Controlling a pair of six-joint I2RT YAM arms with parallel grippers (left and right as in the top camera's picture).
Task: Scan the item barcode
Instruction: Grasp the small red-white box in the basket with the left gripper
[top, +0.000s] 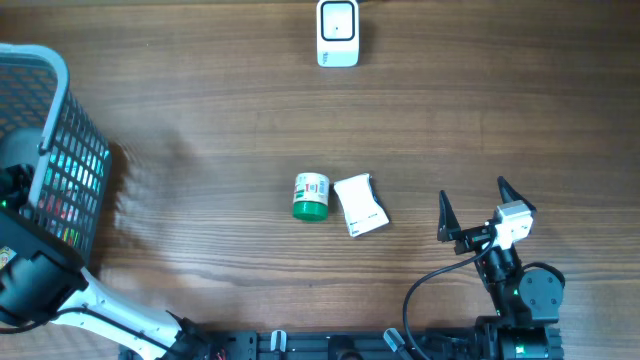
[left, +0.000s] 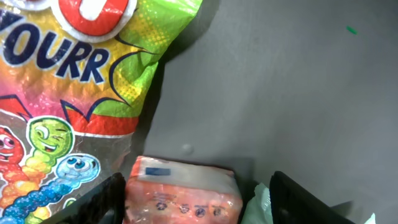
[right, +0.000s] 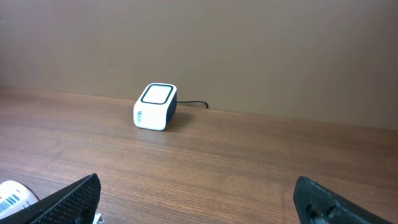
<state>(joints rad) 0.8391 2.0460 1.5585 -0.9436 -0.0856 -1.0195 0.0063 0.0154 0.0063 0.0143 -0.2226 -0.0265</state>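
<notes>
Reaching into the grey mesh basket (top: 75, 165) at frame left, straddling an orange packet (left: 180, 190) beside a sour gummy-worm bag (left: 68, 93) with left fingers (left: 295, 199) spread. Holding right fingers (right: 336, 202) wide apart above the counter (top: 200, 100), lower right, facing the barcode scanner (right: 155, 107).

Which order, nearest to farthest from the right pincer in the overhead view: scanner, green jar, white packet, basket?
From the right pincer:
1. White packet, table centre, on the pincer's left.
2. Green jar, just beyond the packet.
3. Scanner, far table edge.
4. Basket, far left.
</notes>
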